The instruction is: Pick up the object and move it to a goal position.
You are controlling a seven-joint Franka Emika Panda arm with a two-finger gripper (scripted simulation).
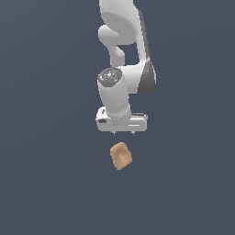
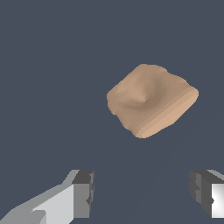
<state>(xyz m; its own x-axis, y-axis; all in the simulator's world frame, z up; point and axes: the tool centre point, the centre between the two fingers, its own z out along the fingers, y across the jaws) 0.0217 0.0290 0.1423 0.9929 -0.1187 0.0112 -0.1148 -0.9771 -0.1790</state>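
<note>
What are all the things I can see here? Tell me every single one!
lumpy block: one, tan peach-brown, lying on the floor just below the gripper in the exterior view, not touched by anything; its top has a shallow dent.
floor: one, plain dark blue-grey, filling the whole background.
robot arm: one, white with grey patches, reaching down from the top of the exterior view.
gripper: one, white body, open, hanging above the block.
fingers: two, dark grey pads, spread wide apart with nothing between them.
</note>
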